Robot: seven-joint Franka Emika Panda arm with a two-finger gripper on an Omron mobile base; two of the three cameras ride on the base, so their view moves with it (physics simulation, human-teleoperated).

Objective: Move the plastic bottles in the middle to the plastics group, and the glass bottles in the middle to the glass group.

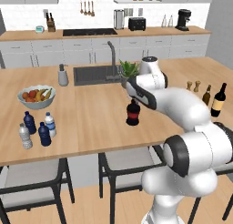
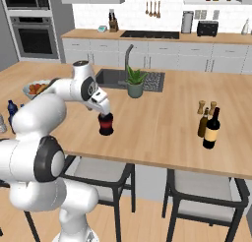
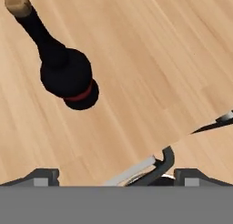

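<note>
The squat black bottle (image 1: 133,113) with a red label stands upright mid-counter, near the front edge. My gripper (image 1: 134,100) hovers just above its neck, also seen from the right (image 2: 104,113) over the bottle (image 2: 106,124). In the hand view the bottle (image 3: 68,77) lies up and left of my open gripper (image 3: 120,176), with nothing between the fingers. The plastics group (image 1: 37,129), navy and clear small bottles, clusters at the left. An amber bottle (image 1: 207,94) and a wine bottle (image 1: 219,100) form the glass group at the right.
A fruit bowl (image 1: 36,96) sits behind the plastic bottles. A potted plant (image 1: 128,72), sink (image 1: 91,75) and soap dispenser (image 1: 63,76) lie further back. Two pepper mills (image 1: 193,86) stand beside the glass group. Stools (image 1: 123,161) tuck under the counter's front edge.
</note>
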